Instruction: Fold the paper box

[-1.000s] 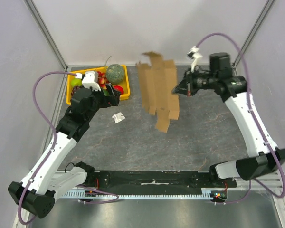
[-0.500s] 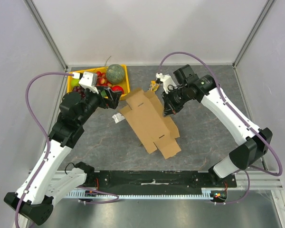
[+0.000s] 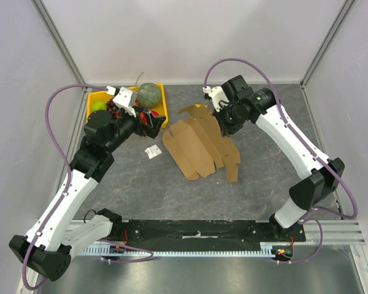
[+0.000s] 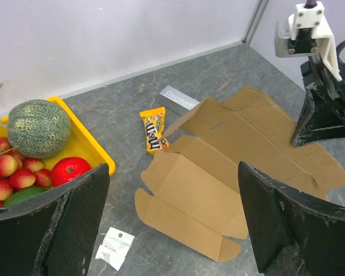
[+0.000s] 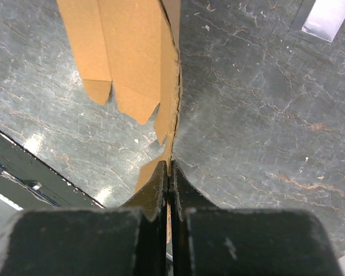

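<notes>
The paper box [image 3: 199, 147] is an unfolded brown cardboard sheet with flaps, held up at a slant over the middle of the table. My right gripper [image 3: 224, 125] is shut on the sheet's far right edge. In the right wrist view the two fingers [image 5: 170, 168] pinch the thin cardboard edge [image 5: 132, 52] between them. In the left wrist view the sheet [image 4: 218, 172] lies ahead of and below my left gripper [image 4: 172, 168], which is open and empty. From above, that left gripper [image 3: 150, 122] hovers left of the sheet, beside the tray.
A yellow tray [image 3: 161, 98] holding a melon [image 3: 149, 94] and small fruits stands at the back left. A yellow candy packet [image 4: 154, 130] and a grey bar [image 4: 178, 98] lie behind the sheet. A small white packet [image 3: 152, 152] lies to its left.
My right arm has swung the cardboard down from hanging upright in the air to a lower slant, still held above the table. My left arm has shifted slightly toward the tray, still open.
</notes>
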`<state>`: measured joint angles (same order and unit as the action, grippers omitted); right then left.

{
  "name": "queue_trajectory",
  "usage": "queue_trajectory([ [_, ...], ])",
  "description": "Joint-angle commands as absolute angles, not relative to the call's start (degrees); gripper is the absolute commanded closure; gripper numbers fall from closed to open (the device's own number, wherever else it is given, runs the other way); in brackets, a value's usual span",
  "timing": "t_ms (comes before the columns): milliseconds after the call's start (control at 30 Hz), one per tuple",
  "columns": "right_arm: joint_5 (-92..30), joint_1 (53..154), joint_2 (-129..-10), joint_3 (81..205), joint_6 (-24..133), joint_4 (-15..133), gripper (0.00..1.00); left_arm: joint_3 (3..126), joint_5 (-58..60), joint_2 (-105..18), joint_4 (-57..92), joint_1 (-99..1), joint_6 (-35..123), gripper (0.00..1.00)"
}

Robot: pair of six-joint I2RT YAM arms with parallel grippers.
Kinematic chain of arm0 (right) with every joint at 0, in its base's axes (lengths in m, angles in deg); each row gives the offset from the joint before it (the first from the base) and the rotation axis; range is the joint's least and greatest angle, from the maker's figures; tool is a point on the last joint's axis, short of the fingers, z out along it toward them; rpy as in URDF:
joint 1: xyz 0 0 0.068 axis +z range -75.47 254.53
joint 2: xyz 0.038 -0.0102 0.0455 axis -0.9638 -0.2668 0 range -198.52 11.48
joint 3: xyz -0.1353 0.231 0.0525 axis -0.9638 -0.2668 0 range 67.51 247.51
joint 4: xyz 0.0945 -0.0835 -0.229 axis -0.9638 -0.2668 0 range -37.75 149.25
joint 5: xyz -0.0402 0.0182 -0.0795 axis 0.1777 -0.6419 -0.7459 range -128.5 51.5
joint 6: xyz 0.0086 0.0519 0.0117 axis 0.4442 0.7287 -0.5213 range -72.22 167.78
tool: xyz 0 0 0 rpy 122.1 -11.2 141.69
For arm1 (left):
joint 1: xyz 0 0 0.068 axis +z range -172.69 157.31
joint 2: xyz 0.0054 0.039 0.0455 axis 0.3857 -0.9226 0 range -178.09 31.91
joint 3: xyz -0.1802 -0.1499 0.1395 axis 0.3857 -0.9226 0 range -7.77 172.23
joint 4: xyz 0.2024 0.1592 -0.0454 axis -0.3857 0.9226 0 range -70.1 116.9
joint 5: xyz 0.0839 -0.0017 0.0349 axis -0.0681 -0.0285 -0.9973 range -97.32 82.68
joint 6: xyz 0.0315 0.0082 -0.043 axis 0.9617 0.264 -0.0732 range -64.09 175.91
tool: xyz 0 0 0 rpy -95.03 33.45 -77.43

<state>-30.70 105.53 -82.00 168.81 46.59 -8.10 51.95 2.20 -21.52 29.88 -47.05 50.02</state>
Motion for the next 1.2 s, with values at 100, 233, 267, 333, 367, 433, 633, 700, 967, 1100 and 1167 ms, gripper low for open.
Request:
queue_trajectory([
  [100,-27.8,105.6,-83.8,168.8,42.9,-9.9,1.00,52.5,8.0,-24.0,26.3,-47.0,54.4,0.02],
  [233,-25.4,105.6,-84.8,167.9,42.3,-10.4,1.00,51.5,10.4,-25.1,26.1,-47.0,55.8,0.00],
  [267,-24.8,105.6,-84.9,167.6,42.2,-10.4,1.00,50.9,11.0,-25.1,25.9,-47.1,55.8,0.00],
  [333,-23.6,105.6,-84.9,167.2,41.9,-10.4,1.00,49.4,12.2,-25.0,25.0,-47.1,55.8,0.00],
  [367,-23.0,105.6,-85.0,167.1,41.8,-10.4,1.00,48.7,13.1,-25.1,24.8,-47.1,57.8,0.00],
  [433,-22.0,105.6,-85.0,166.8,41.5,-10.6,1.00,47.3,15.2,-25.3,24.2,-47.0,58.5,0.00],
  [633,-18.5,106.3,-85.2,165.9,40.7,-10.6,1.00,43.0,17.6,-27.2,20.7,-47.1,61.3,0.00],
  [700,-18.2,106.4,-85.2,165.8,40.6,-10.7,1.00,42.5,18.4,-28.1,20.1,-47.0,62.3,0.00],
  [967,-17.8,106.7,-85.0,165.2,40.4,-10.7,1.00,44.2,17.2,-33.1,16.8,-47.1,66.0,0.00],
  [1100,-17.7,106.7,-84.4,165.2,40.3,-10.7,1.00,45.8,14.4,-35.9,16.8,-47.1,68.6,0.01],
  [1167,-17.5,106.7,-84.2,165.1,40.2,-10.7,1.00,46.6,14.2,-37.3,16.8,-47.0,69.5,0.01],
])
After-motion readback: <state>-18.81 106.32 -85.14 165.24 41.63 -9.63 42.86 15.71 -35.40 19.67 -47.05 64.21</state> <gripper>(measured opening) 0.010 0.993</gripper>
